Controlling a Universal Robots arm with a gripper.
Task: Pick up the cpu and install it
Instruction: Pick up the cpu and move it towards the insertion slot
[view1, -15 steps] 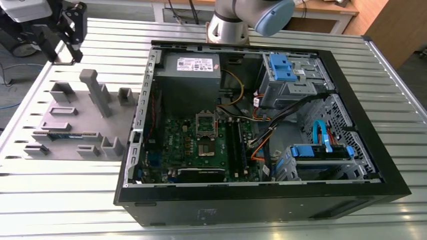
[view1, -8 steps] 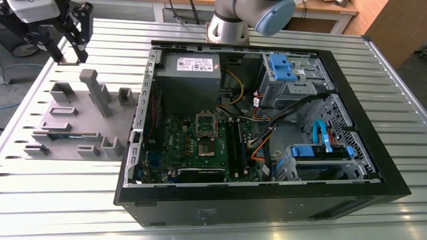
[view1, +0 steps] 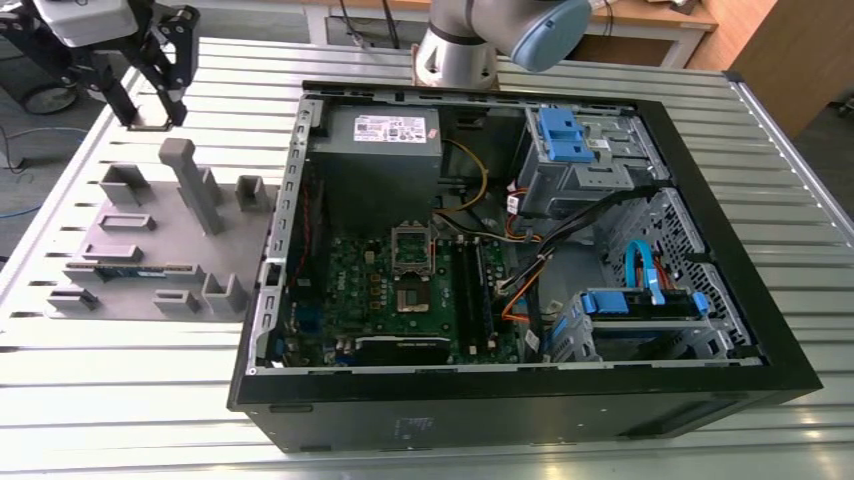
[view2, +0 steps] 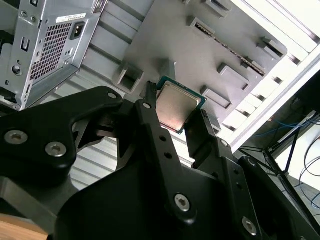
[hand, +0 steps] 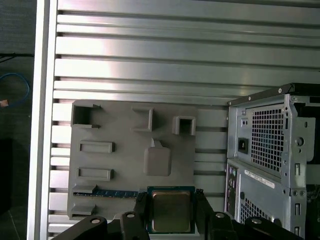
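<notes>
The cpu (hand: 171, 210), a small square chip with a shiny metal top and green rim, is clamped flat between my black fingers (hand: 141, 209). The second wrist view shows the cpu (view2: 177, 105) the same way. My gripper (view1: 150, 118) hangs in the air at the exterior view's far left, above the grey holder plate (view1: 147, 240) and well apart from the open computer case (view1: 521, 260). Inside the case lies the green motherboard (view1: 354, 300), with its dark metal-framed socket (view1: 408, 290) near the middle.
The holder plate carries upright posts (view1: 194, 185) and a long green memory stick (view1: 127, 270). In the case are a grey power supply (view1: 380, 140), blue drive cages (view1: 574, 140) and loose cables (view1: 534, 260). All rest on a ribbed metal table (view1: 134, 400).
</notes>
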